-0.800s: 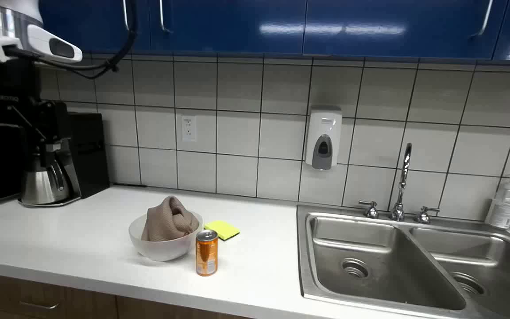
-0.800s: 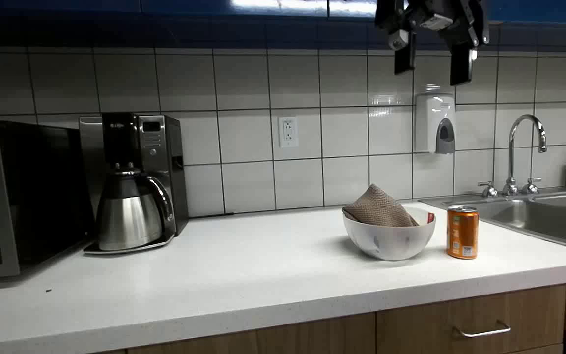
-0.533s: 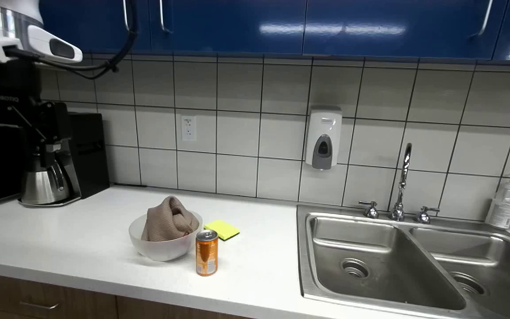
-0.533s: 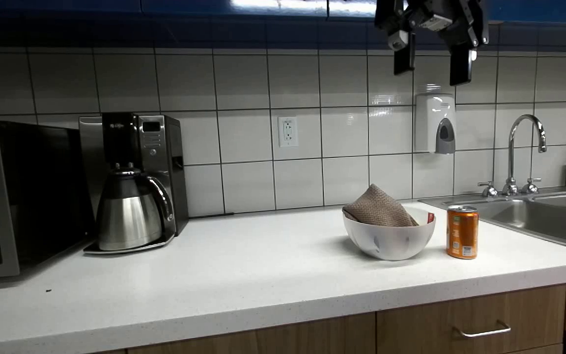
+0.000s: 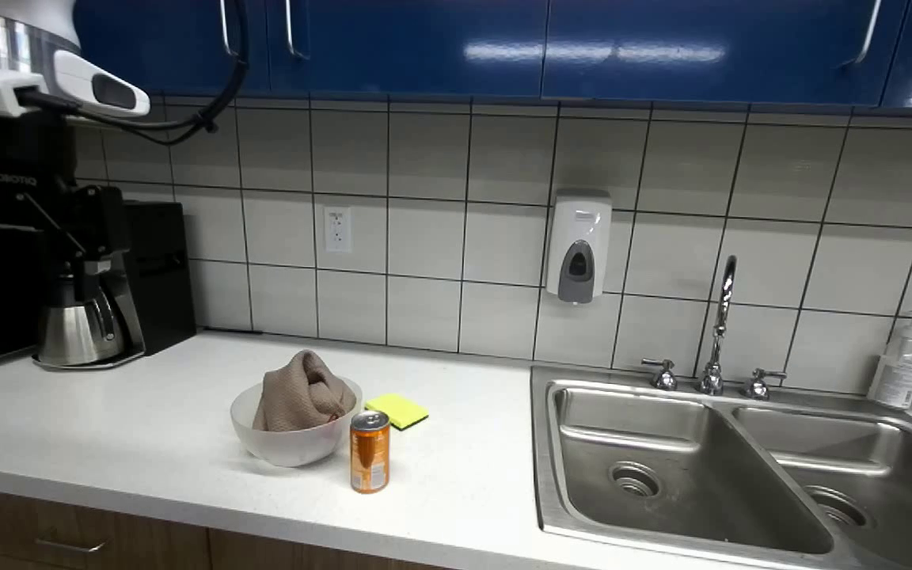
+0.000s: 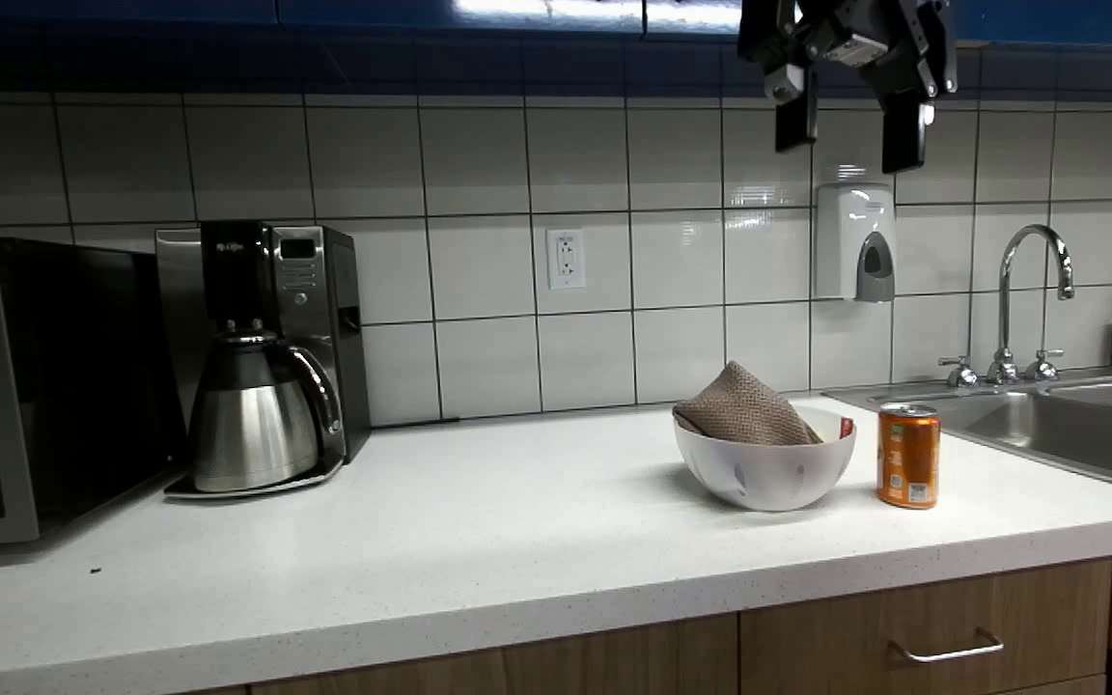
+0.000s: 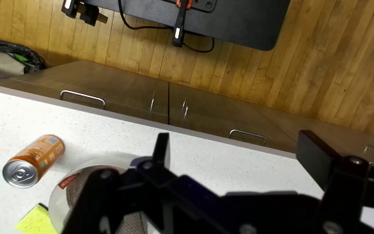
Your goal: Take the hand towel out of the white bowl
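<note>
Towel (image 6: 744, 410), brown and bunched, found inside the white bowl (image 6: 764, 475), its peak standing above the rim. The bowl rests upright on the counter (image 6: 517, 521). A yellow sponge (image 5: 397, 409) lies just beside the bowl; an orange can (image 6: 908, 456) stands near it, apart. I hold my claw (image 6: 848, 152) spread, higher than the bowl and well away from it. The sink (image 5: 545, 443) lies well apart from the bowl.

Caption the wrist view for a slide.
Fingers apart, the gripper partly hides a white bowl holding a towel, near an orange can and yellow sponge.
</note>
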Tool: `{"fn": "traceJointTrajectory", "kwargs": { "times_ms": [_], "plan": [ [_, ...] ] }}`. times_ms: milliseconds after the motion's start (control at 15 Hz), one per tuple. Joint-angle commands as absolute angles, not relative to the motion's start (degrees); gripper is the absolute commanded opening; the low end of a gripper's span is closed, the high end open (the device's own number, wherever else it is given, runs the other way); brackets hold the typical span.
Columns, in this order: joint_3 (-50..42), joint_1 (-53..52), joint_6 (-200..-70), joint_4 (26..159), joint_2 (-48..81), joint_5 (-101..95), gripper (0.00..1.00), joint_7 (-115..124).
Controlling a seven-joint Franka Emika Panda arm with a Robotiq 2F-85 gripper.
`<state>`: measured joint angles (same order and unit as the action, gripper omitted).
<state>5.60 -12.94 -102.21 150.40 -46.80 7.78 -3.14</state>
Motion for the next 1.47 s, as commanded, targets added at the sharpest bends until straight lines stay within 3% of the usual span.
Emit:
{"fn": "traceJointTrajectory", "kwargs": {
  "times_ms": [0,733,1400],
  "plan": [
    [3.47,-12.74,-102.77,149.52,-43.84,7.22,1.00,-9.42],
    [-4.94,-11.56,-107.51,145.81,-31.04,-1.71,1.00,-31.24],
    [-6.64,-8.29,-132.04,146.96,-20.25,-5.55,1.00,-36.58]
  ]
}}
